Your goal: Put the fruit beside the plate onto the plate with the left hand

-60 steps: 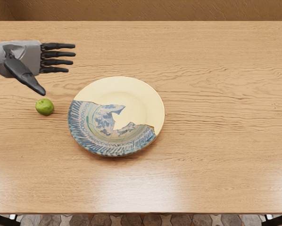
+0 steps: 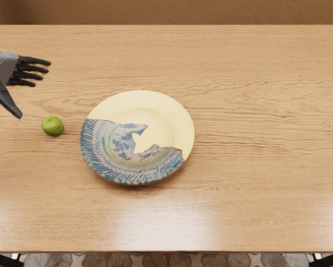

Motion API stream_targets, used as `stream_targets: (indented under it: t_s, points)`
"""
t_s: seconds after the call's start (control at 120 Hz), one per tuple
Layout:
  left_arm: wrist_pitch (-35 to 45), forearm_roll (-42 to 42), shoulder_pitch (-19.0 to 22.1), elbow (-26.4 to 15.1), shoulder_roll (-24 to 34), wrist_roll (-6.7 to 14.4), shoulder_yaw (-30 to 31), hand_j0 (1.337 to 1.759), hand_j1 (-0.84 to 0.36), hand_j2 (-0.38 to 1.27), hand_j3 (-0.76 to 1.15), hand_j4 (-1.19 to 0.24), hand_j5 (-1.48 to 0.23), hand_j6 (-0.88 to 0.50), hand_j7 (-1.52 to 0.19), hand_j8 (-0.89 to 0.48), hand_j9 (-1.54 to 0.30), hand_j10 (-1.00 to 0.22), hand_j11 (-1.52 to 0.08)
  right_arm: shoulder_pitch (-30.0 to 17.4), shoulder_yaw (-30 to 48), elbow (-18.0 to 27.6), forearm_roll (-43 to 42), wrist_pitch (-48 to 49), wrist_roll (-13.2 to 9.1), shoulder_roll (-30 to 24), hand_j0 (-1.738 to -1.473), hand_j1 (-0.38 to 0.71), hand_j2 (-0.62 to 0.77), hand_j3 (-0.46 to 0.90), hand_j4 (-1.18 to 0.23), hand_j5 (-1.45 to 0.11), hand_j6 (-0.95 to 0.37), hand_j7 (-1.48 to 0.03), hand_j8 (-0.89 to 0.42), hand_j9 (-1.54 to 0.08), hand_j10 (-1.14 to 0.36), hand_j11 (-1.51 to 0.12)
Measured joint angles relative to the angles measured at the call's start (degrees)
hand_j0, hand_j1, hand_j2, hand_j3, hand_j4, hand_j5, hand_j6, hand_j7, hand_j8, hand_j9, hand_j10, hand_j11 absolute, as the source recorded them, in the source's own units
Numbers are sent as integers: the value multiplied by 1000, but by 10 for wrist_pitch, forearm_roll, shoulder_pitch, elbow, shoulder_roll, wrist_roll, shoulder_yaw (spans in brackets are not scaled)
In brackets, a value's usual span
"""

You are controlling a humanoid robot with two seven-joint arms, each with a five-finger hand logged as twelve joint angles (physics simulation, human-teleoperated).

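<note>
1. Fruit (image 2: 53, 126): small, round and green, lime-like. It sits on the bare wood of the table (image 2: 255, 167), to the left of the plate (image 2: 150, 111).
2. Fruit and plate: fruit is just beside the plate's left rim with a thin strip of wood between them. They do not touch, and the fruit is not on the plate.
3. Plate: round, lies flat near the table's middle, a bit left of centre. Upper part is plain cream; lower part carries a blue-green pattern. The border between the two is jagged.
4. Left hand (image 2: 5, 69): shows at the picture's left edge, upper left, partly cut off by the frame. Palm is grey, digits are dark. Almost none of the arm shows.
5. Hand state: fingers (image 2: 27, 59) are apart and loosely stretched, pointing right across the table, with tips slightly bent. Nothing is in the grasp.
6. Thumb (image 2: 5, 97): long and dark, sticks out down and to the right, with its tip aimed roughly toward the fruit.
7. Hand versus fruit: hand is up and to the left of the fruit, with a clear gap and no contact. Thumb tip is the nearest part. Height of the hand over the wood cannot be told from this one view.
8. Right arm: not in view.
9. Table: light wood with strong grain, fills nearly the whole picture. Its front edge runs along the bottom, with a thin strip of patterned floor under it.
</note>
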Motion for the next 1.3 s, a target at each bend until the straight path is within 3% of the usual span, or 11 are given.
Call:
stream_targets:
  t_s: [0.092, 0.15, 0.225, 0.325, 0.433, 0.5, 0.825, 1.042, 1.3]
  points:
    - [18, -61, -151, 5, -96, -21, 185, 1658, 333, 3, 0, -14, -18, -14, -18, -14, -18, -14, -17, 0, 0, 0, 0, 0, 0, 0, -1658, -349, 0, 0, 0, 0, 0, 0, 0, 0, 0, 0]
    - [35, -98, -205, 7, -150, -36, 290, 1658, 333, 3, 0, -15, -18, -15, -18, -15, -18, -15, -18, 0, 0, 0, 0, 0, 0, 0, -1658, -349, 0, 0, 0, 0, 0, 0, 0, 0, 0, 0]
    - [89, -137, -219, 8, -198, -47, 387, 1658, 331, 3, 0, -16, -20, -16, -20, -16, -20, -16, -20, 0, 0, 0, 0, 0, 0, 0, -1658, -349, 0, 0, 0, 0, 0, 0, 0, 0, 0, 0]
    - [190, -160, -203, 9, -230, -53, 447, 1658, 330, 3, 0, -17, -21, -17, -21, -17, -21, -16, -21, 0, 0, 0, 0, 0, 0, 0, -1658, -349, 0, 0, 0, 0, 0, 0, 0, 0, 0, 0]
    - [309, -167, -153, 7, -279, -55, 470, 1658, 329, 3, 0, -17, -22, -17, -22, -17, -21, -17, -21, 0, 0, 0, 0, 0, 0, 0, -1658, -349, 0, 0, 0, 0, 0, 0, 0, 0, 0, 0]
    - [367, -169, -144, 5, -297, -56, 476, 1658, 329, 3, 0, -18, -22, -18, -22, -18, -22, -18, -22, 0, 0, 0, 0, 0, 0, 0, -1658, -349, 0, 0, 0, 0, 0, 0, 0, 0, 0, 0]
    - [505, -167, -57, -7, -354, -54, 469, 1658, 278, 12, 0, -60, -77, -60, -77, -60, -77, -59, -77, 0, 0, 0, 0, 0, 0, 0, -1658, -349, 0, 0, 0, 0, 0, 0, 0, 0, 0, 0]
    - [550, -167, -51, -11, -383, -52, 458, 1658, 140, 35, 0, -175, -227, -175, -227, -175, -227, -175, -227, 0, 0, 0, 0, 0, 0, 0, -1658, -349, 0, 0, 0, 0, 0, 0, 0, 0, 0, 0]
    - [556, -167, -49, -33, -391, -52, 456, 1658, 75, 46, 0, -229, -297, -229, -297, -229, -297, -229, -297, 0, 0, 0, 0, 0, 0, 0, -1658, -349, 0, 0, 0, 0, 0, 0, 0, 0, 0, 0]
